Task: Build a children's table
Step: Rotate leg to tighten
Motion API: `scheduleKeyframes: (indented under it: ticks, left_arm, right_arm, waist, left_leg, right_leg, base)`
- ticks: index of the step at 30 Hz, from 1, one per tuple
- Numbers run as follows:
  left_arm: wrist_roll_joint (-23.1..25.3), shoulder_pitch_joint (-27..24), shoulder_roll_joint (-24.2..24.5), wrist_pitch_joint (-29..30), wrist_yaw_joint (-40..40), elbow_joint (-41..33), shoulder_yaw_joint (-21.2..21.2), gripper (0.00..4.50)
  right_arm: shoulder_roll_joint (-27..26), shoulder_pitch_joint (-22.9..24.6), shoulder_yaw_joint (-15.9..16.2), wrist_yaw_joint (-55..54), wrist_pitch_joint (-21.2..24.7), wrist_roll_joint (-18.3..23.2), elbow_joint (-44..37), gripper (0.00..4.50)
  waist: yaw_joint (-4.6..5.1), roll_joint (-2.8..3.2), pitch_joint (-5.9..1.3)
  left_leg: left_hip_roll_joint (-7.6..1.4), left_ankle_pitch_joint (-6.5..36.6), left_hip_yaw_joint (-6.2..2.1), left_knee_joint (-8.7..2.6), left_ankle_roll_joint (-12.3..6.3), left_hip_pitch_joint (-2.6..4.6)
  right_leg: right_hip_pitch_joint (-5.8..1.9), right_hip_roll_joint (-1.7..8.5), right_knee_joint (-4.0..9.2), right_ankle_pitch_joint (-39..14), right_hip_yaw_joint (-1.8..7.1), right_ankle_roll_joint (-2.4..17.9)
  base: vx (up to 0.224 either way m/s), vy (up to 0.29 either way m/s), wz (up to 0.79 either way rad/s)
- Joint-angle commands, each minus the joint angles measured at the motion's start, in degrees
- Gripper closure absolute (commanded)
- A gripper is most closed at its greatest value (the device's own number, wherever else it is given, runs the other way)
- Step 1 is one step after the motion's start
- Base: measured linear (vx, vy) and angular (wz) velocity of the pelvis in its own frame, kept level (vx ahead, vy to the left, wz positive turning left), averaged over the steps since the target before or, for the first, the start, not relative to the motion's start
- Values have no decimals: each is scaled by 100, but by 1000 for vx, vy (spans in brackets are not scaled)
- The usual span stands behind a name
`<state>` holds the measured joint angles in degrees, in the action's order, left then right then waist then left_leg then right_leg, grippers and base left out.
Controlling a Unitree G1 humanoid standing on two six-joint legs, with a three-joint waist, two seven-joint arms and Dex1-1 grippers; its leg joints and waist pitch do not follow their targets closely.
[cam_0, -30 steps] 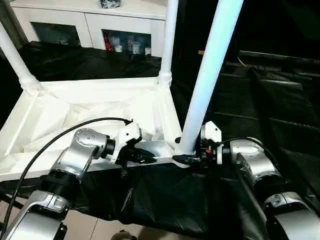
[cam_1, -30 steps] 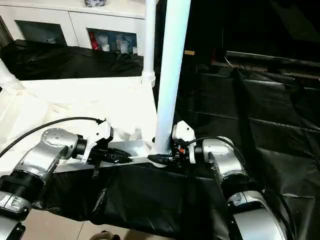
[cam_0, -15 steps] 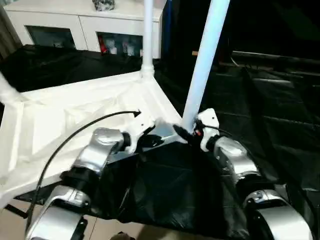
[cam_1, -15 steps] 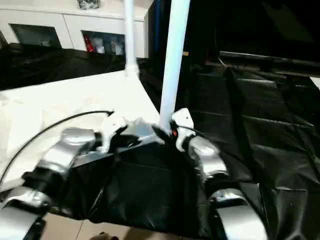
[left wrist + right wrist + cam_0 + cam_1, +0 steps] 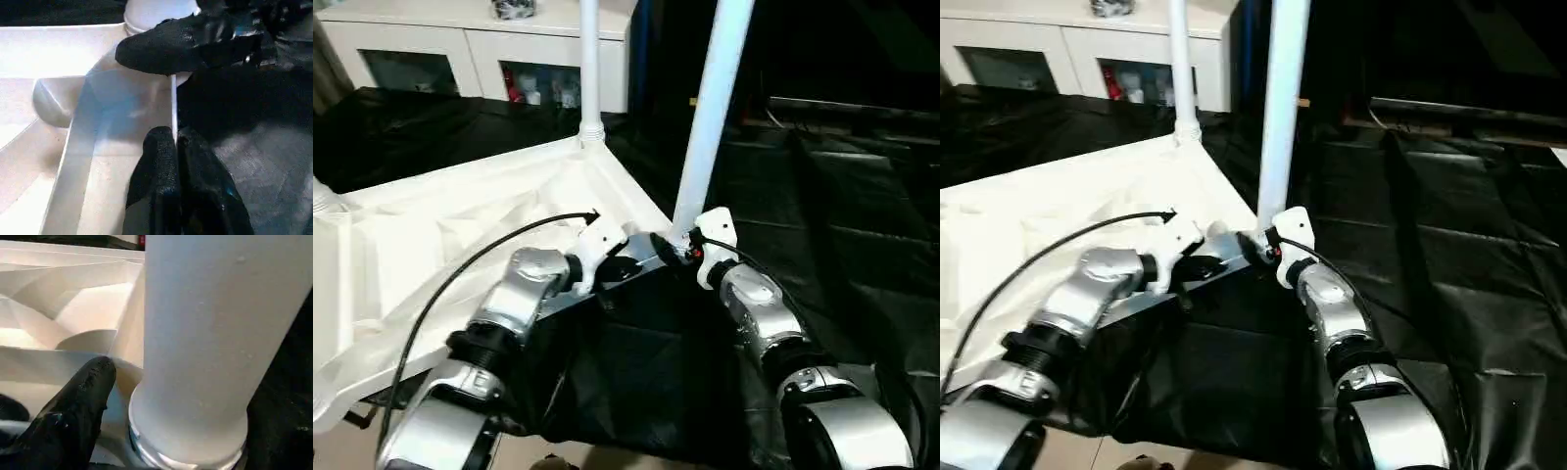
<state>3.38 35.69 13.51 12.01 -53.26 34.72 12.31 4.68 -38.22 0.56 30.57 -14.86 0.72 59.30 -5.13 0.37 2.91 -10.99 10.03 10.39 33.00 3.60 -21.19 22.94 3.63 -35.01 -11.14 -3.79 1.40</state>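
The left gripper point(image 5: 173, 142) pinches the stiff, light tabletop point(image 5: 460, 235) rim; the right gripper point(image 5: 677, 251) clasps the smooth, likely slippery leg point(image 5: 705, 117) base.

I see both silver forearms reaching forward and converging at the tabletop's point(image 5: 460, 220) near corner. Left gripper point(image 5: 175, 142) pinches the tabletop's rim, fingers closed on it. Right gripper point(image 5: 677, 249) sits at the base of the leg point(image 5: 710, 108); its finger state is unclear.
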Motion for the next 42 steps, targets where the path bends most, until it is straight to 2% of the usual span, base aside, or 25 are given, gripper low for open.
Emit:
scheduleKeyframes:
  ticks: [1,2,4,7,11,14,18,21,24,25,26,28,29,32,33,35,36,38,41,42]
  left_arm:
    - [-304,-12,-3,-273,-459,-284,78,450]
    - [-304,-12,-3,-273,-459,-284,78,450]
    - [-270,-31,267,-414,-782,-278,136,450]
    - [-303,-29,394,-456,-975,-240,129,450]
    - [-438,-67,619,-383,-1453,-342,112,450]
    - [-571,-142,787,-308,-1902,-487,177,450]
    - [-643,-216,900,-206,-2185,-635,248,450]
    - [-681,-245,958,-160,-2336,-678,284,450]
    - [-693,-264,988,-139,-2409,-710,294,450]
    - [-697,-272,996,-126,-2420,-730,291,450]
    - [-691,-278,999,-120,-2409,-744,290,450]
    - [-665,-286,987,-125,-2336,-760,280,450]
    - [-539,-243,908,-185,-2017,-650,249,450]
    - [-414,-183,829,-226,-1691,-510,218,450]
    - [-335,-109,701,-229,-1309,-363,158,450]
    - [-279,-47,580,-216,-971,-261,114,450]
    - [-255,-18,512,-200,-801,-222,93,450]
    - [-188,48,339,-113,-389,-167,46,450]
    - [-88,183,13,51,360,-54,-56,450]
    - [-86,189,-4,58,396,-47,-63,450]
  right_arm:
    - [-66,106,447,887,-83,-145,20,58]
    - [-66,106,447,887,-83,-145,20,58]
    - [218,223,643,1844,-206,-90,-211,58]
    - [364,299,758,2349,-242,-74,-346,58]
    - [586,447,858,3383,-55,129,-645,58]
    - [756,579,974,4055,125,246,-877,58]
    - [827,689,1031,4386,197,360,-1076,92]
    - [854,731,1045,4598,366,405,-1149,128]
    - [861,763,1043,4681,511,425,-1226,142]
    - [868,780,1050,4693,574,439,-1276,165]
    - [867,792,1047,4692,649,454,-1310,165]
    - [848,802,1024,4650,777,480,-1339,172]
    - [767,782,946,4439,902,505,-1295,172]
    - [688,750,878,4178,927,491,-1214,180]
    - [552,678,787,3586,900,386,-1027,180]
    - [426,621,729,3000,852,264,-863,180]
    - [355,594,702,2664,824,193,-778,181]
    - [172,513,593,1783,794,75,-577,182]
    - [-140,374,359,502,821,41,-268,182]
    - [-156,367,346,442,822,41,-253,182]
  waist:
    - [-28,-28,-363]
    - [-28,-20,-360]
    - [-43,-28,-358]
    - [-65,-17,-356]
    - [-101,-26,-344]
    - [-147,-27,-351]
    - [-173,-15,-352]
    - [-198,-16,-350]
    - [-218,-13,-350]
    - [-221,-7,-354]
    - [-224,-15,-355]
    - [-231,-16,-360]
    - [-232,-10,-365]
    - [-248,-17,-352]
    - [-249,-13,-345]
    - [-227,-15,-305]
    - [-223,-21,-310]
    - [-187,-21,-303]
    - [-122,-27,-305]
    - [-97,-27,-318]
  left_leg:
    - [-249,947,-77,-343,-414,27]
    - [-252,939,-72,-341,-423,36]
    - [-253,950,-65,-335,-458,38]
    - [-280,991,-63,-340,-463,51]
    - [-291,1136,-62,-347,-435,63]
    - [-302,1081,-66,-338,-458,66]
    - [-306,1047,-65,-344,-451,73]
    - [-303,1092,-64,-348,-416,84]
    - [-300,1111,-69,-354,-366,83]
    - [-300,1103,-72,-354,-360,84]
    - [-297,1083,-72,-355,-353,78]
    - [-298,1020,-74,-350,-353,77]
    - [-295,995,-72,-344,-356,79]
    - [-291,1084,-70,-348,-317,86]
    - [-291,1119,-67,-350,-296,87]
    - [-281,1422,-88,-394,-96,130]
    - [-271,1513,-99,-398,-27,144]
    - [-282,1506,-117,-426,62,133]
    - [-260,1581,-116,-428,85,134]
    - [-253,1605,-117,-419,89,135]
  right_leg:
    - [-314,511,388,-695,285,1302]
    - [-304,504,386,-661,286,1325]
    - [-315,487,379,-606,275,1361]
    - [-301,486,367,-611,271,1384]
    - [-291,492,385,-853,276,1393]
    - [-294,501,370,-797,282,1415]
    - [-277,500,363,-718,277,1478]
    - [-273,495,377,-820,281,1445]
    - [-277,499,382,-898,282,1408]
    - [-276,498,376,-891,280,1405]
    - [-283,499,376,-878,279,1393]
    - [-286,501,367,-806,280,1392]
    - [-284,500,363,-757,278,1400]
    - [-275,503,389,-929,279,1360]
    - [-268,507,399,-1004,284,1340]
    - [-241,536,479,-1716,294,1180]
    - [-241,546,508,-2014,296,1076]
    - [-231,542,506,-2047,302,1009]
    - [-223,527,518,-2041,299,992]
    - [-232,530,522,-2009,298,996]
  base:
    - [0,0,0]
    - [0,0,0]
    - [0,0,0]
    - [0,0,0]
    - [0,0,0]
    - [0,0,0]
    - [0,0,0]
    - [0,0,0]
    - [0,0,0]
    - [0,0,0]
    - [0,0,0]
    - [0,0,0]
    - [0,0,0]
    - [0,0,0]
    - [0,0,0]
    - [0,0,0]
    - [0,0,0]
    - [0,0,0]
    - [0,0,0]
    - [0,0,0]
